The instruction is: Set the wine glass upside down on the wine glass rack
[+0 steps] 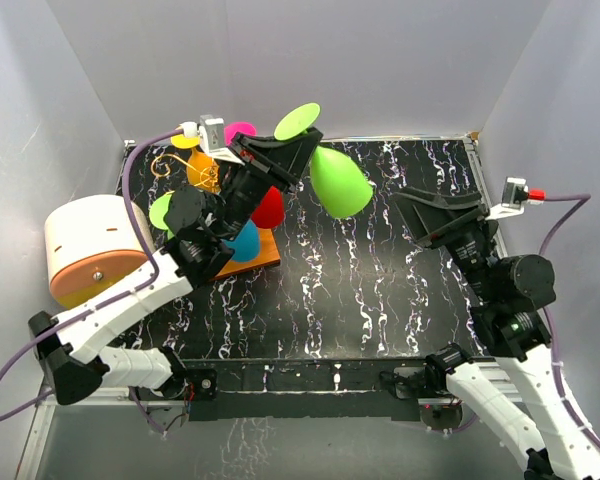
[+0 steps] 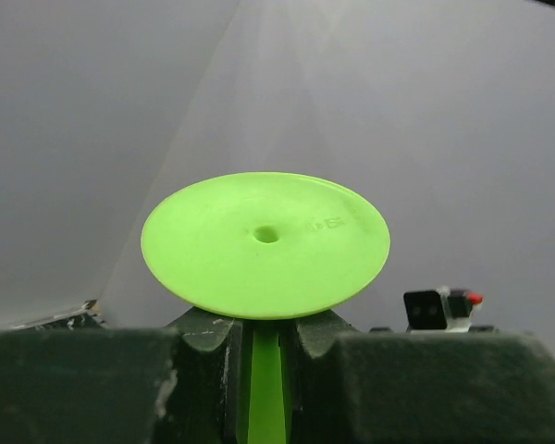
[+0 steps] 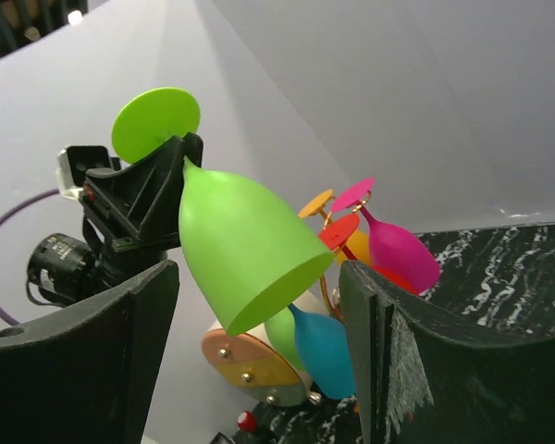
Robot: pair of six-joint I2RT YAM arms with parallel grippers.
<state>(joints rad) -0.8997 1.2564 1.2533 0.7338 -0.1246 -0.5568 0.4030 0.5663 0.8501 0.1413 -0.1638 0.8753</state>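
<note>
The glass (image 1: 338, 182) is bright green plastic, with a round flat foot, a thin stem and a wide bowl. It hangs in the air over the far half of the tabletop, about midway across, clamped by its stem in the left gripper (image 1: 306, 143). It is tilted, nearly inverted: the foot points up and far-left, the open mouth down and to the right. It sits just right of the rack (image 1: 264, 254) and is not hung on it. The rack, gold wire on an orange base, stands near the tabletop's far left corner and carries other coloured glasses (image 1: 245, 240) upside down.
</note>
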